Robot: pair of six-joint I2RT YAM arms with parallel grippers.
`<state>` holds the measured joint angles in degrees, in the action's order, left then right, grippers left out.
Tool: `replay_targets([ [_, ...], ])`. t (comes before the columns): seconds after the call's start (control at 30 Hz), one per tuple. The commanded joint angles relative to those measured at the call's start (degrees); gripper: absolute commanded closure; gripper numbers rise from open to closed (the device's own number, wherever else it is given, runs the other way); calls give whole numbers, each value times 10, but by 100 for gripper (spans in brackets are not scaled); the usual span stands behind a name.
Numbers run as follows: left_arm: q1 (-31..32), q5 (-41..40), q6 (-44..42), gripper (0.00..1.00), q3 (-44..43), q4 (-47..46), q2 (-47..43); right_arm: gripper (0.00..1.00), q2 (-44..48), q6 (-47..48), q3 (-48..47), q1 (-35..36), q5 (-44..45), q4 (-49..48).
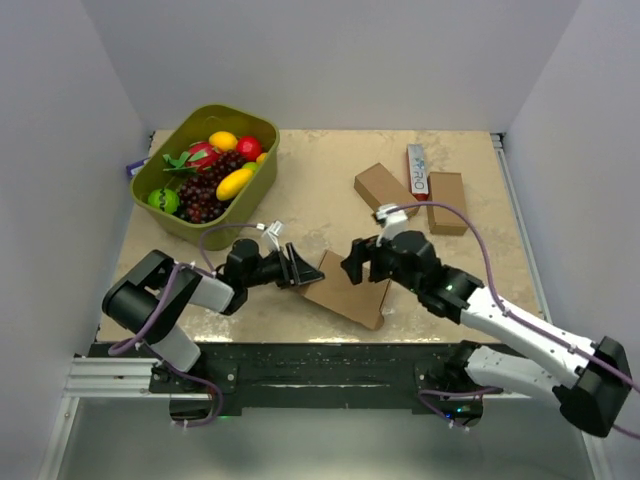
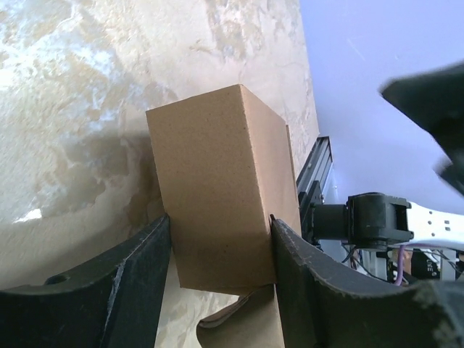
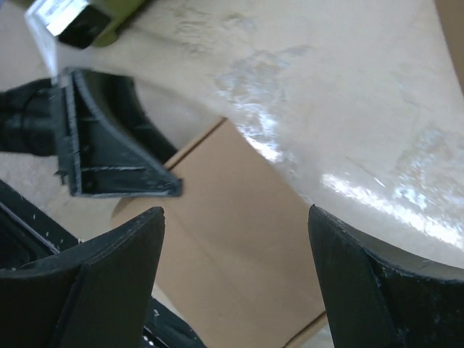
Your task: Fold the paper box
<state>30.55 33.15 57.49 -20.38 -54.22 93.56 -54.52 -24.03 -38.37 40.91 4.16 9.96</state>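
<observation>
Only left-wrist view: left gripper pinching paper box | right gripper spread

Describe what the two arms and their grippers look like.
Left arm: black joints, grey-white shells. Right arm: black joints, long white links. Purple cables run along both. The left gripper and right gripper have matte black, wedge-shaped fingers.
</observation>
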Motion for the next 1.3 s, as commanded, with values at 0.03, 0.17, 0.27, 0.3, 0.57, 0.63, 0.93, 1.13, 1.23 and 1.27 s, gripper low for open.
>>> replay_targets([
  [0.03, -37, 43, -28, 72, -24, 72, -36, 17, -57, 49, -53, 182, 235, 20],
  [0.17, -58, 68, -34, 71, -19, 97, -40, 17, -96, 71, -59, 273, 294, -14],
  [0.27, -71, 91, -28, 71, -17, 107, -37, 15, -149, 93, -82, 339, 336, -24],
  [0.3, -75, 98, -27, 71, -18, 110, -36, 14, -162, 97, -88, 372, 358, -24],
  [0.57, -117, 140, -71, 72, -31, 208, -68, 10, -302, 98, -137, 422, 455, 12],
  [0.63, -131, 149, -74, 72, -31, 217, -76, 10, -326, 96, -144, 425, 460, 21],
  [0.93, -154, 191, -80, 71, -35, 249, -89, 15, -371, 95, -124, 428, 477, 11],
  [1.13, -157, 205, -73, 71, -41, 259, -100, 15, -444, 62, -150, 428, 541, 44],
  [1.23, -158, 209, -75, 71, -41, 266, -106, 14, -466, 48, -155, 428, 560, 54],
  [1.27, -158, 209, -77, 71, -40, 271, -107, 16, -471, 34, -159, 428, 566, 62],
])
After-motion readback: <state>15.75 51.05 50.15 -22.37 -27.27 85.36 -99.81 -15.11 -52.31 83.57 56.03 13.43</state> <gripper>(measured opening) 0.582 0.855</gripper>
